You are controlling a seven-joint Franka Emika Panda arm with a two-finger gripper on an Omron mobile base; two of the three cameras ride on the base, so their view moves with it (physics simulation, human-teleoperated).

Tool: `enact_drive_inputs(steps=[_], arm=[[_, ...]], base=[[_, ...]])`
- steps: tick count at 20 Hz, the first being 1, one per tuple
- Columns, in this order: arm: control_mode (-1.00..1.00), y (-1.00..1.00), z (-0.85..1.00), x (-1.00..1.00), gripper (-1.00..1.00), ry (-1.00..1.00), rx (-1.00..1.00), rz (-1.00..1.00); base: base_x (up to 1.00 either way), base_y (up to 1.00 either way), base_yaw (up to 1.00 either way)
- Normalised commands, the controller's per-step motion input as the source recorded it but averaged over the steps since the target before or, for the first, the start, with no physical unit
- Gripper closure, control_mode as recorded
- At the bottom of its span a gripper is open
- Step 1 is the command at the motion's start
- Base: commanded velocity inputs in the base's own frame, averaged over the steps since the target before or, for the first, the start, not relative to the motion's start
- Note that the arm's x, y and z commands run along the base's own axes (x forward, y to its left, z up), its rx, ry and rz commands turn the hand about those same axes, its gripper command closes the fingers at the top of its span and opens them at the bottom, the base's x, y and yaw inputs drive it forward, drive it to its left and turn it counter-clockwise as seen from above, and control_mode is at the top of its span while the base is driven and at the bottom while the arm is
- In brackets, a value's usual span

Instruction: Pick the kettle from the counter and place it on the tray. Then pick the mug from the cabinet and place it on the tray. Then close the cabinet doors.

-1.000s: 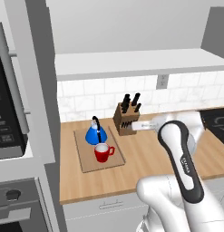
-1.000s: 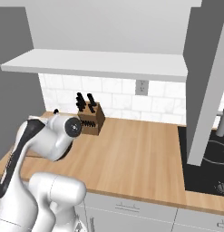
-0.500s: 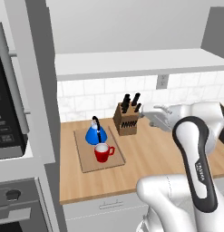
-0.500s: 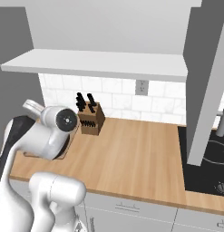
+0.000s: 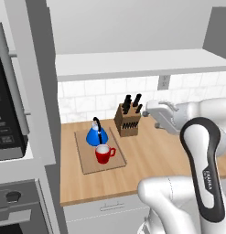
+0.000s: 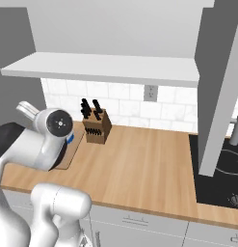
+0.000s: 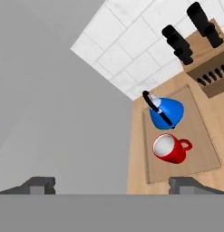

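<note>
The tool [image 7: 111,183] hangs empty, tips spread wide. On the wood-grain table [image 5: 155,157] lies the flat rectangular wooden tray [image 5: 87,163], long axis running front to back. The glossy red mug [image 5: 103,154] stands upright on it, handle rightward; just behind stands the blue cone-shaped kettle [image 5: 97,135].

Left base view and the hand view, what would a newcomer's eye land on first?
The glossy blue cone-shaped kettle and the bright red mug stand one behind the other on the flat light-brown wooden tray, on the wood-grain counter. Behind them, the wooden knife block stands against the white tiles. The big white arm fills the right foreground.
</note>
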Motion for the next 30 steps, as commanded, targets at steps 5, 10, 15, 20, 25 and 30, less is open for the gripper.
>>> enact_drive_inputs(steps=[5, 10, 15, 20, 25, 30], arm=[[-1.0, 0.06, 0.0, -0.23, -1.0, 0.0, 0.03, 0.0], [-1.0, 0.08, 0.0, -0.29, -1.0, 0.0, 0.06, 0.0], [-1.0, 0.19, 0.0, -0.28, -1.0, 0.0, 0.03, 0.0], [-1.0, 0.24, 0.0, -0.29, -1.0, 0.0, 0.03, 0.0], [-1.0, 0.29, 0.0, -0.18, -1.0, 0.0, 0.01, 0.0], [-1.0, 0.11, 0.0, -0.23, -1.0, -0.05, -0.01, -0.12]], base=[[0.0, 0.0, 0.0], [0.0, 0.0, 0.0], [0.0, 0.0, 0.0], [0.0, 0.0, 0.0], [0.0, 0.0, 0.0], [0.0, 0.0, 0.0]])
